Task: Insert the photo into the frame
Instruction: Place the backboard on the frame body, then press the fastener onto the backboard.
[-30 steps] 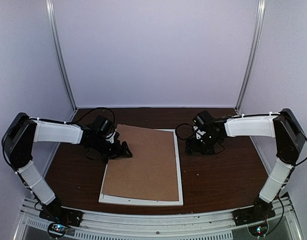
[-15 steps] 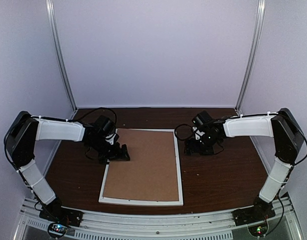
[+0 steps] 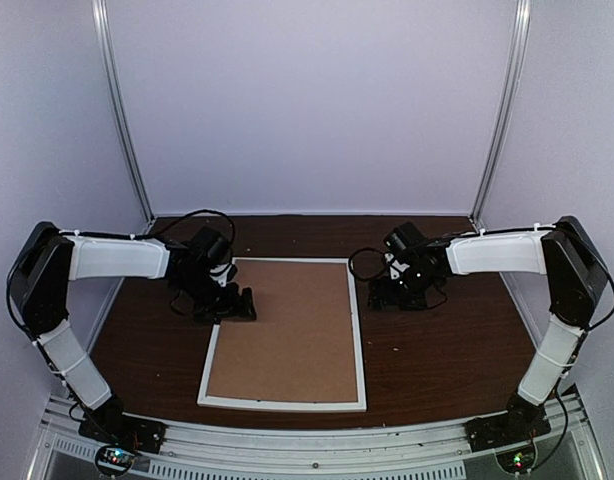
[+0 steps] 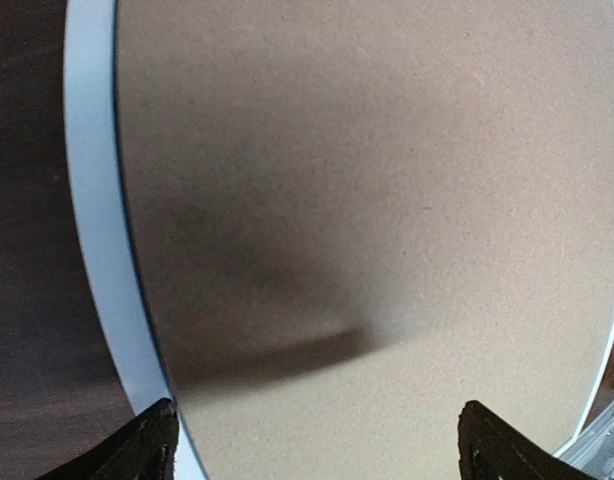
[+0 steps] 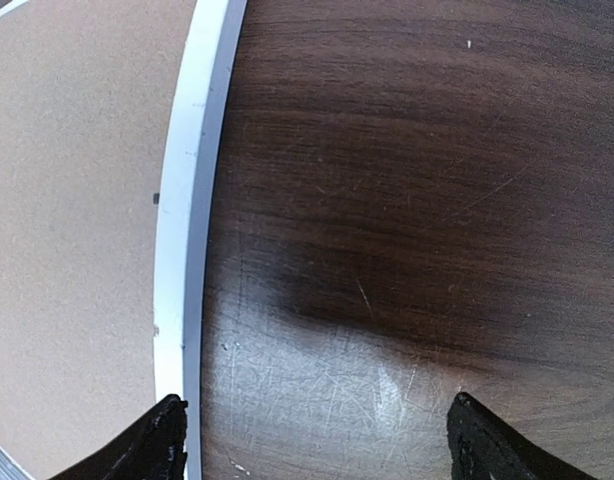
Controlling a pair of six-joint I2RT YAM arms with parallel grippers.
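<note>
Two pincers, both spread wide and holding nothing. The left gripper [image 4: 322, 452] hangs over the brown backing board [image 3: 287, 330], a matte, grainy fibre sheet lying flat inside the frame [image 3: 358, 340], whose thin, smooth white rails border it. The right gripper [image 5: 322, 448] hangs over the dark, scratched wood-grain table [image 3: 437, 350], just beside the frame's right rail. The frame lies flat between the arms; the photo cannot be seen.

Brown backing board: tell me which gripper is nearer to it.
Left. The left gripper hangs over the board at its left edge; the right gripper is off it, over bare table beyond the frame rail.
</note>
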